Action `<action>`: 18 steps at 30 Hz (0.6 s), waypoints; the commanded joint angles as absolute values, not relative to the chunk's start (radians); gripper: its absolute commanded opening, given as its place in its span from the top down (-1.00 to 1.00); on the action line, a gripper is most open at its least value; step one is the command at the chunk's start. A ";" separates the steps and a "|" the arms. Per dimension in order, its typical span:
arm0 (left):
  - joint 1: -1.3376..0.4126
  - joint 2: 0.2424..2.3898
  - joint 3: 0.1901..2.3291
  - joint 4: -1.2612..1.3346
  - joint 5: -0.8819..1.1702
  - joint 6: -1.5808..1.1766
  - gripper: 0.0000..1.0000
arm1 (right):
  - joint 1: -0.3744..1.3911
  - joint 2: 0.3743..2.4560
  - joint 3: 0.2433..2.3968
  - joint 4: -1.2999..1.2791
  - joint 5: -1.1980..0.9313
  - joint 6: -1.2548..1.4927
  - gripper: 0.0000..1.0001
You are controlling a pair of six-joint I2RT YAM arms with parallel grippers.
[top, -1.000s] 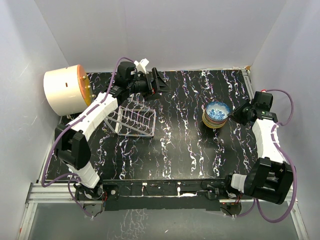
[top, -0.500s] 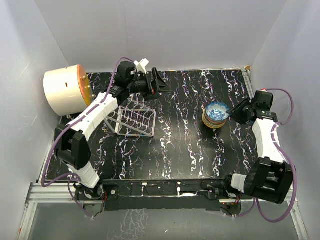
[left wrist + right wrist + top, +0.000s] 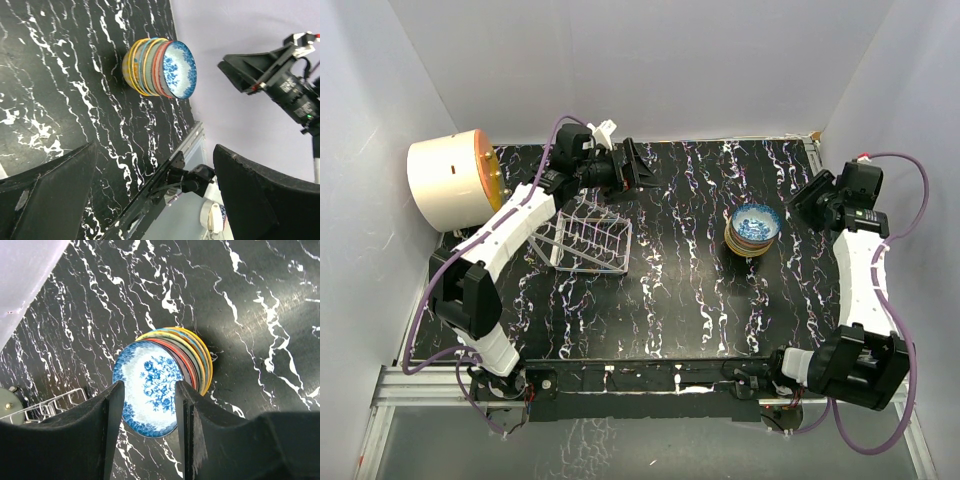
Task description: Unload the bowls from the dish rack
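Black, white-veined tabletop point(image 3: 690, 290): glossy round ceramic bowls point(image 3: 753, 229) nest in one stack (blue-floral uppermost) right of centre, well apart from the thin-wire dish rack point(image 3: 590, 240). Left gripper point(image 3: 638, 166) spread wide; right gripper point(image 3: 809, 197) parted, beside the stack.

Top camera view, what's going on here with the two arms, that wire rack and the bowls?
Two robot arms are near some bowls and a dish rack. The rack looks empty of bowls. The bowls sit in one stack on the right of the black marbled table, a blue-and-white one on top. The right tool hangs beside the stack, clear of it, jaws apart and holding nothing. The left tool hovers wide open past the rack's far end, also empty.
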State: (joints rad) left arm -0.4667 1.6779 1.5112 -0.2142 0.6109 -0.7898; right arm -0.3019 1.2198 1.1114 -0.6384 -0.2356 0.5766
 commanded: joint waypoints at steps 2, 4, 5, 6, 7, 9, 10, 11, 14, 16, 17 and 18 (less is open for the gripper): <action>-0.469 1.626 1.607 -0.354 0.498 -0.717 -0.93 | -0.287 1.185 1.224 -0.608 -0.257 0.520 0.01; -0.468 1.617 1.638 -0.383 0.478 -0.718 -0.92 | -0.278 1.182 1.259 -0.593 -0.261 0.513 -0.07; -0.468 1.613 1.653 -0.388 0.471 -0.719 -0.92 | -0.273 1.181 1.277 -0.586 -0.269 0.507 -0.10; -0.468 1.608 1.671 -0.400 0.457 -0.719 -0.92 | -0.270 1.184 1.300 -0.578 -0.282 0.498 -0.11; -0.468 1.604 1.689 -0.412 0.438 -0.711 -0.92 | -0.265 1.186 1.314 -0.567 -0.298 0.496 -0.12; -0.467 1.600 1.733 -0.444 0.399 -0.690 -0.92 | -0.261 1.186 1.327 -0.527 -0.331 0.509 -0.24; -0.468 1.598 1.749 -0.458 0.380 -0.681 -0.92 | -0.261 1.192 1.335 -0.520 -0.342 0.524 -0.33; -0.468 1.595 1.763 -0.472 0.363 -0.673 -0.92 | -0.261 1.198 1.343 -0.516 -0.363 0.531 -0.40; -0.468 1.567 1.793 -0.505 0.280 -0.654 -0.92 | -0.260 1.208 1.350 -0.485 -0.409 0.548 -0.58; -0.466 1.531 1.805 -0.508 0.211 -0.626 -0.91 | -0.259 1.213 1.362 -0.475 -0.424 0.549 -0.63; -0.465 1.513 1.813 -0.510 0.175 -0.607 -0.90 | -0.259 1.212 1.367 -0.467 -0.434 0.549 -0.64; -0.464 1.499 1.827 -0.517 0.140 -0.594 -0.90 | -0.259 1.210 1.372 -0.456 -0.447 0.551 -0.65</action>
